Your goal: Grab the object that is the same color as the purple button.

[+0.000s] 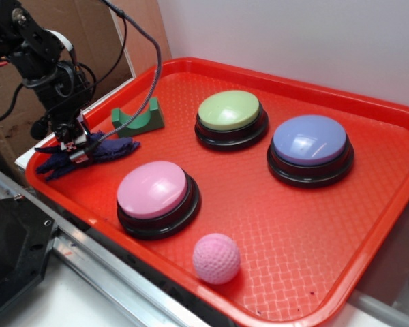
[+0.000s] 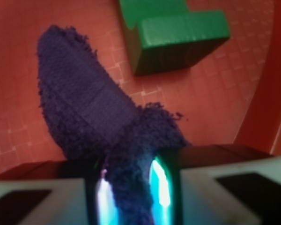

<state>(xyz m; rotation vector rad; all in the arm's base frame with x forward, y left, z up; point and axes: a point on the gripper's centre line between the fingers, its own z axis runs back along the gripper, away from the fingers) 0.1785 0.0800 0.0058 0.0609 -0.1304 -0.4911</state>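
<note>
End effector pinches the purple knitted cloth between closed fingers at the red tray's left corner. Nearby sits a green arch block; the purple button lies well apart.

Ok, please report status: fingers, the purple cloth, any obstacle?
Gripper shut on purple cloth, fingers pinching one end. Cloth at tray corner. Green block close by, not touching.

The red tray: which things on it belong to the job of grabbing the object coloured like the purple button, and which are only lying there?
Belong to the job:
- purple cloth, pinched in the hand
- purple button, the colour reference

Only lying on the red tray:
- green button
- pink button
- pink ball
- green block
</note>
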